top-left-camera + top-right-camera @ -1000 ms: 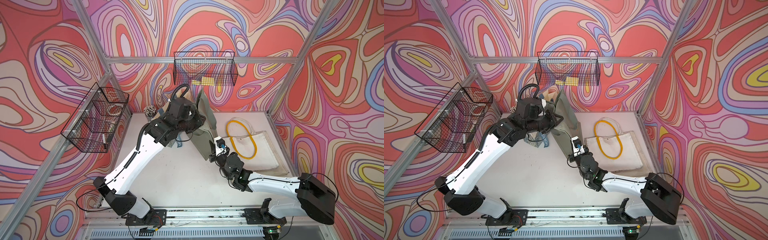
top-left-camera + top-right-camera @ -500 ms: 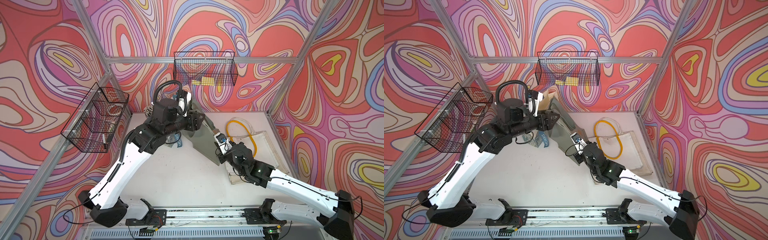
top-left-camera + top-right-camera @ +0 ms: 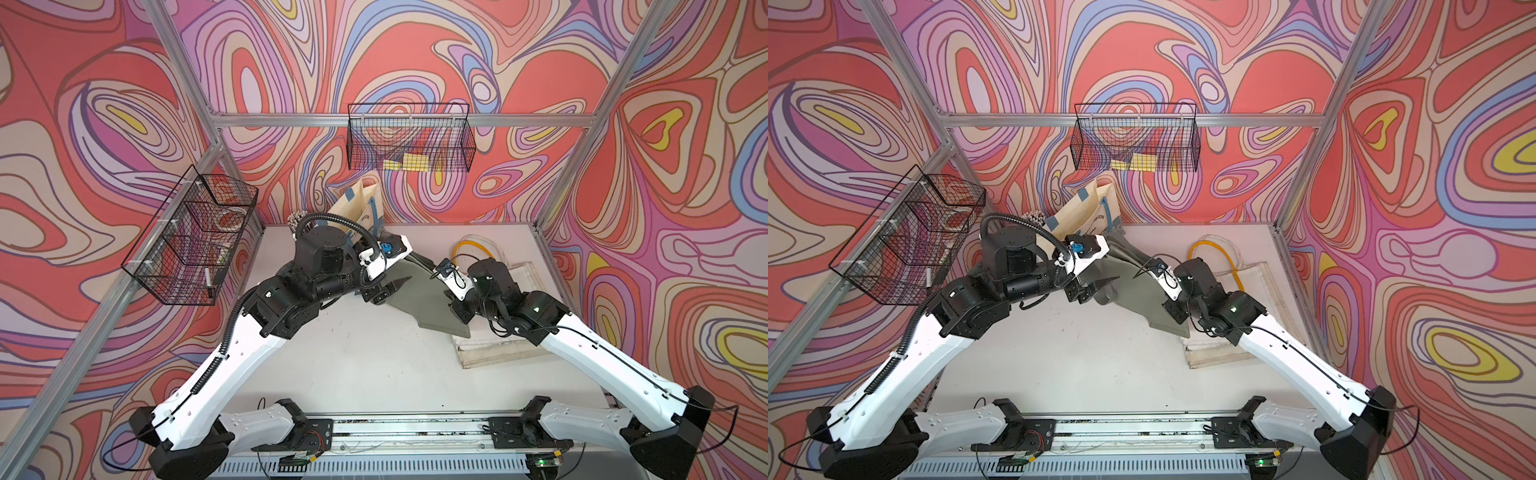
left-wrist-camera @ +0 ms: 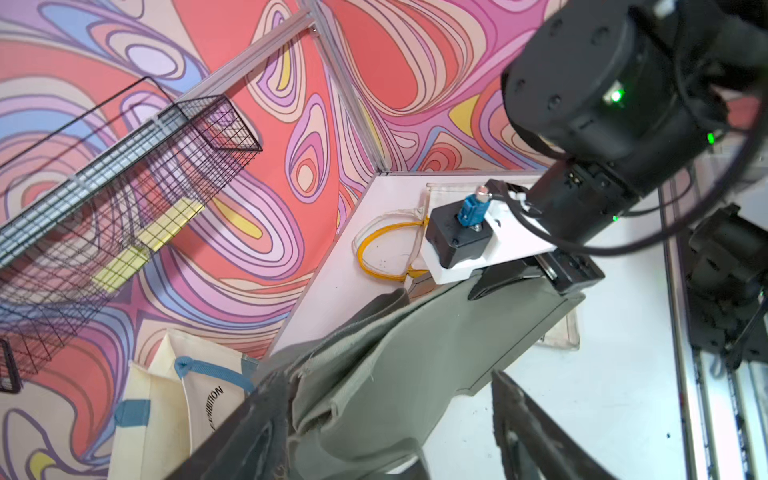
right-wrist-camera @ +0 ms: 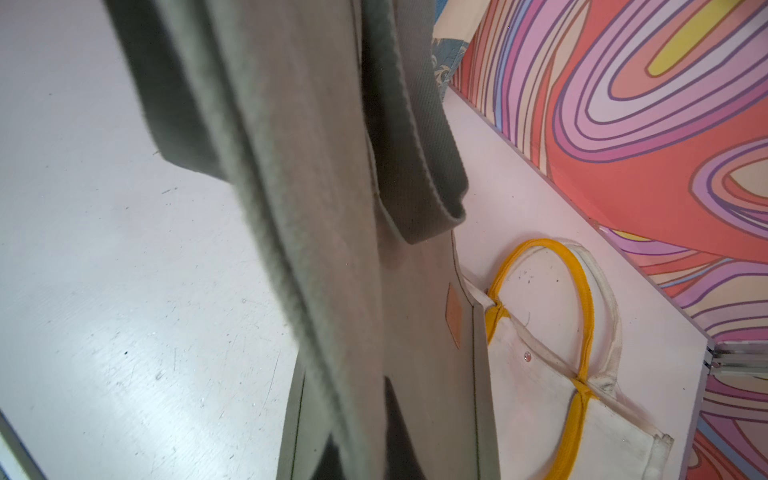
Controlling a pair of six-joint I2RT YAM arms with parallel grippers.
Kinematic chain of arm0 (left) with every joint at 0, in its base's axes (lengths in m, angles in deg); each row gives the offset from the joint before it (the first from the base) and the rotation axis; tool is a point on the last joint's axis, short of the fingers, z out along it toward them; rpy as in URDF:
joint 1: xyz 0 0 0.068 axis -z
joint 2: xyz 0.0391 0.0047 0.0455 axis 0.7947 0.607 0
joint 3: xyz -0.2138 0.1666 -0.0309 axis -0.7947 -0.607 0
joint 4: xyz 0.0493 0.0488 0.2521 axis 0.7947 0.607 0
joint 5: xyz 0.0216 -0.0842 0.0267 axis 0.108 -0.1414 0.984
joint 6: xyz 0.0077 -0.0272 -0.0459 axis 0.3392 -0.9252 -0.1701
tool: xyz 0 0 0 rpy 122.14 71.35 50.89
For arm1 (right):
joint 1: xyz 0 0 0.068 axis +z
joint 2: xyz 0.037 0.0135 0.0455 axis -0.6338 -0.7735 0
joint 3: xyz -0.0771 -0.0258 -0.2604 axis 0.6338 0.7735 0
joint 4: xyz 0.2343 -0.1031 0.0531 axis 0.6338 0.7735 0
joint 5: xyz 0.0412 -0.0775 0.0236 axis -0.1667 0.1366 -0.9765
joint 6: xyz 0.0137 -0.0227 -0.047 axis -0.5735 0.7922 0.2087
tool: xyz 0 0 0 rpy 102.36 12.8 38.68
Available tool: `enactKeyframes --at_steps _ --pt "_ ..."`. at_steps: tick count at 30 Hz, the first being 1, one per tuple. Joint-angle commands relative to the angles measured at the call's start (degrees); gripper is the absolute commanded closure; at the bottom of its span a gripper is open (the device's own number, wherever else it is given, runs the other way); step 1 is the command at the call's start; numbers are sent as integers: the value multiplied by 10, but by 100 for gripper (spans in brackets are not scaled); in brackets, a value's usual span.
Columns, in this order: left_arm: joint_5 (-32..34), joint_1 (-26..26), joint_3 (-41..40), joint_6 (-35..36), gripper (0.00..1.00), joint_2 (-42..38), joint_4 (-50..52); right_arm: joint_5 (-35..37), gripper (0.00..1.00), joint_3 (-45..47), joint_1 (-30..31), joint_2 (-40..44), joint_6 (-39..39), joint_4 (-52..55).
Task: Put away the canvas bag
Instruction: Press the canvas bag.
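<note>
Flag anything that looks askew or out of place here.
The grey-green canvas bag hangs crooked and bunched above the table, pinched at one edge by the shut right hand, while the left hand stands open beside it. Its low corner overlaps the flat white bag with yellow handles. Nothing looks spilled or damaged.

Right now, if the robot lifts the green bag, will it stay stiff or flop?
Probably floppy: the green bag hangs creased and folded. Likely light, since the right gripper just pinches one edge. Its loose strap may dangle and snag.
</note>
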State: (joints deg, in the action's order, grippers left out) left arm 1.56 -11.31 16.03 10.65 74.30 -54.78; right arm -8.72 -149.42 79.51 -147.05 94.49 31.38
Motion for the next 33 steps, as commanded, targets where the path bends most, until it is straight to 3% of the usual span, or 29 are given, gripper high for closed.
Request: enactKeyframes --at_steps 1,12,19,24,29,33 --pt "-19 3 -7 100 20 -4 17 -34 100 -34 -4 -4 25 19" --pt "-48 4 15 194 19 45 86 -52 100 -90 -5 -34 63 74" --pt "15 4 21 194 19 81 85 -61 100 -113 -5 -51 81 95" --pt "34 4 32 182 24 100 98 -67 100 -117 -5 -56 81 100" --pt "31 4 20 184 45 98 108 -71 100 -116 -5 -54 79 91" --pt "45 3 2 178 86 87 90 -81 100 -110 -5 -53 76 87"
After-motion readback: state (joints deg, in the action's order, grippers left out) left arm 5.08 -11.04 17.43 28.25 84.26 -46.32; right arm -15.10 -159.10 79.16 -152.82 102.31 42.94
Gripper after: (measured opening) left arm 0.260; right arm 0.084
